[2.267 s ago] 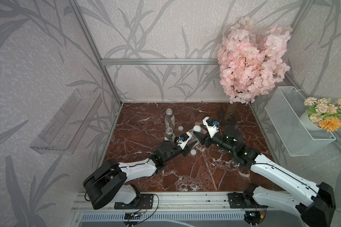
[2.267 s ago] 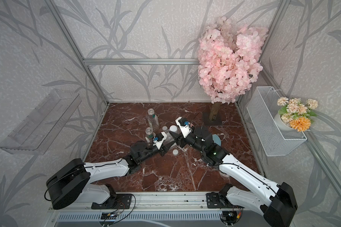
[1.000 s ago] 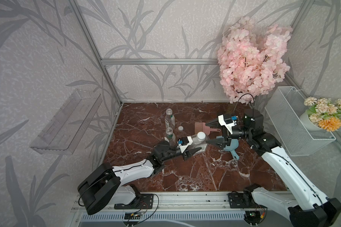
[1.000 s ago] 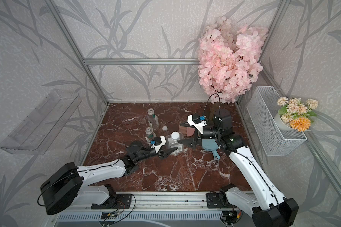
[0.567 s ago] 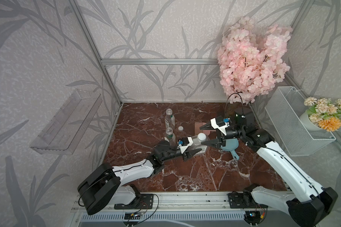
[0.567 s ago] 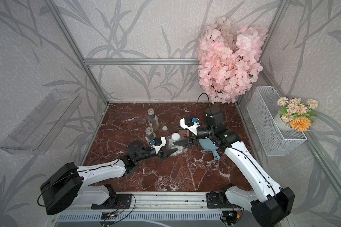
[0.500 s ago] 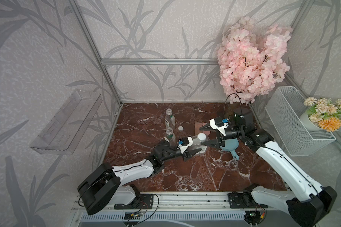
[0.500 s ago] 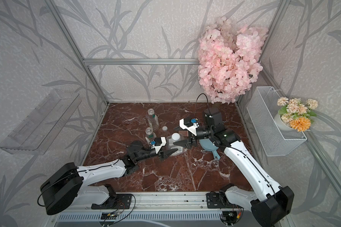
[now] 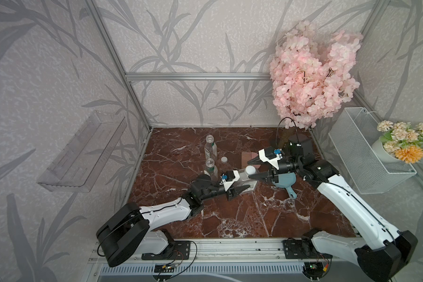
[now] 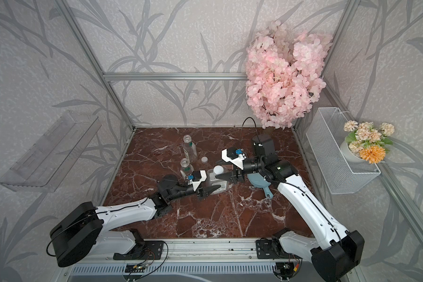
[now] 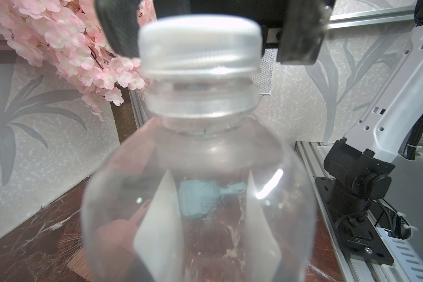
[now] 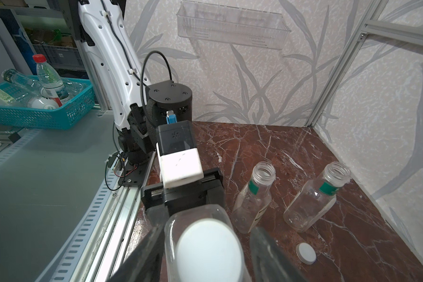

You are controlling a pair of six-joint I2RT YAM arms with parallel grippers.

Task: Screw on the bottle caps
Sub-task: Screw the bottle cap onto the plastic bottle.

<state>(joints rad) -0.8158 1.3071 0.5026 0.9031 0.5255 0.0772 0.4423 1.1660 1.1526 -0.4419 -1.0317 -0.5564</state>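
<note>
My left gripper (image 9: 241,183) is shut on the squarer clear bottle (image 9: 247,179), holding it upright near the middle of the marble floor. A white cap (image 9: 250,169) sits on this bottle's neck, as the left wrist view shows (image 11: 200,41). My right gripper (image 9: 251,169) reaches in from the right with a finger on either side of that cap (image 12: 209,246). Both fingers stand a little off it. Two round uncapped bottles (image 9: 210,149) (image 9: 211,167) stand behind. A loose cap (image 9: 224,159) lies beside them.
A blue brush (image 9: 284,182) and a pink comb (image 9: 248,156) lie under the right arm. The pink blossom tree (image 9: 310,80) fills the back right corner. A wire basket (image 9: 366,156) hangs on the right wall and a clear shelf (image 9: 83,151) on the left wall.
My right gripper has moved a little left to the held bottle's cap, and its jaws have narrowed around it. The left arm and bottle have stayed still over the last second.
</note>
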